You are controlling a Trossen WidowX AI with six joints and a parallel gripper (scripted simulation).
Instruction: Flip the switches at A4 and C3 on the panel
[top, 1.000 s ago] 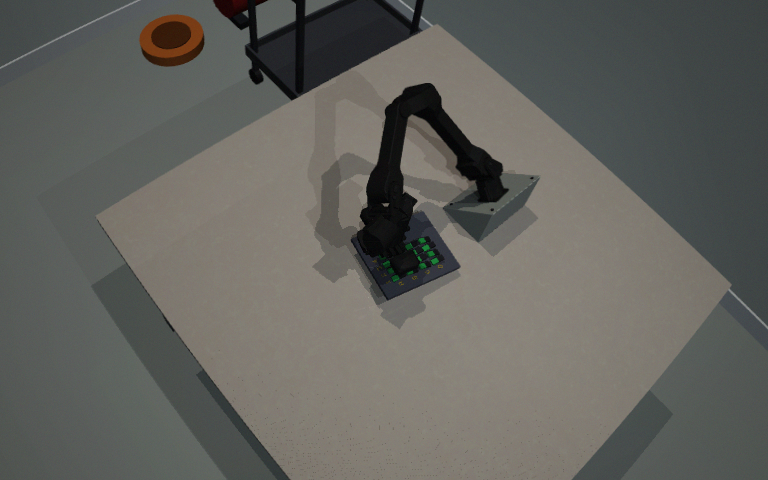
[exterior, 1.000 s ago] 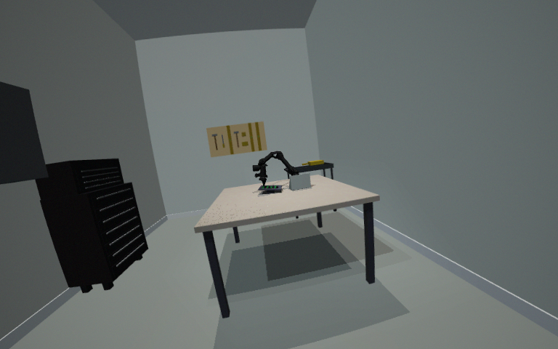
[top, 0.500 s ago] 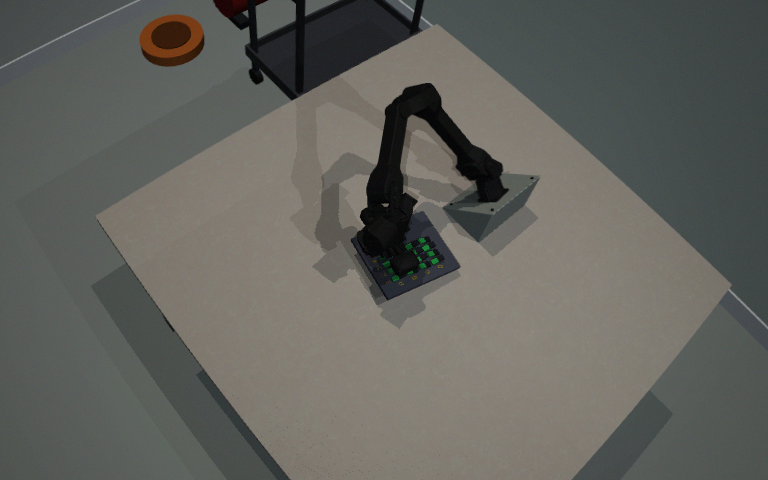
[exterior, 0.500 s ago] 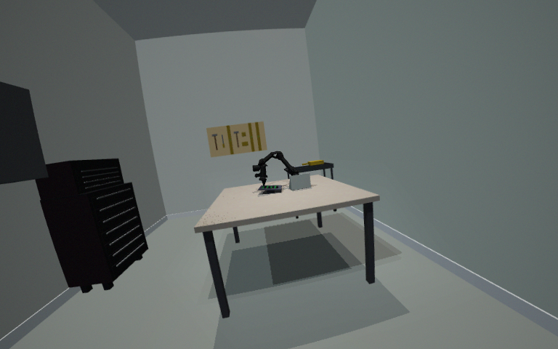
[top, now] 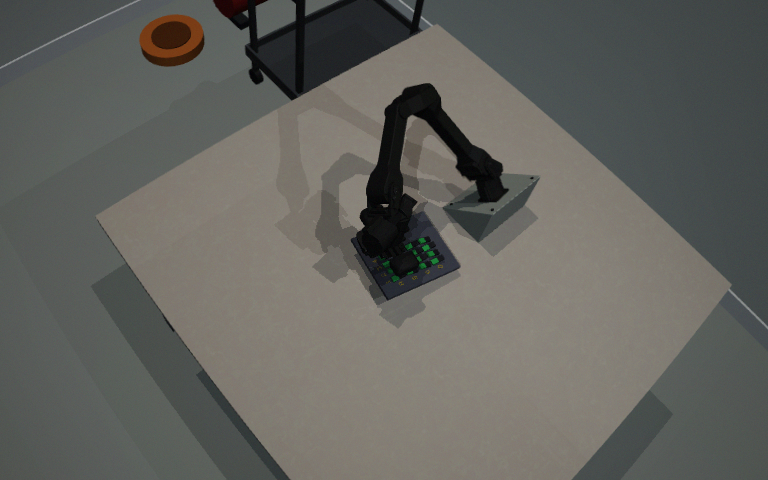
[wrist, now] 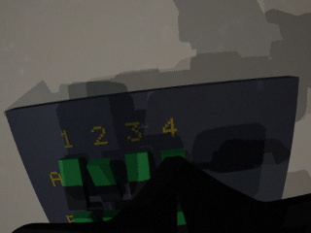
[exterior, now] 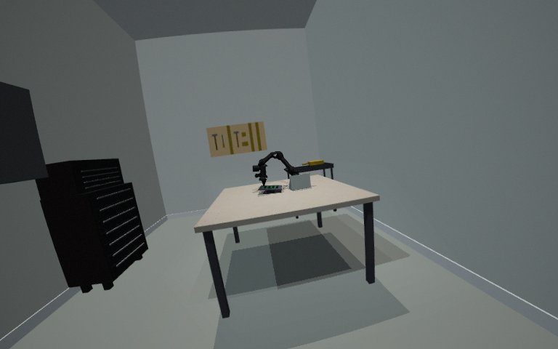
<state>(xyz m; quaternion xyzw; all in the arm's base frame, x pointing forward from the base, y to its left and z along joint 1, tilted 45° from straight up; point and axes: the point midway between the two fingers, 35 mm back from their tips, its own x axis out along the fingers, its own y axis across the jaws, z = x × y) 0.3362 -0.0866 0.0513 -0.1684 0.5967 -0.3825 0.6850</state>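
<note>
My end effector (top: pixel 405 262) is fully closed, nothing between the fingers, pointing down over the switch panel (top: pixel 447 261). In the wrist view my closed fingers fill the lower frame, tip sitting just below the printed 4 (wrist: pixel 169 128), over column 4 near row A. The A4 switch (wrist: pixel 173 154) shows only as a green sliver at the tip; can't tell whether I'm touching it or which end is up. Row A switches under 1, 2 and 3 are visible to the left of the tip, green. C3 is hidden behind my fingers. The panel lies flat on the surface (top: pixel 283 350), just beside my grey base mount (top: pixel 491 204), on the side away from the black cart (top: pixel 317 33).
</note>
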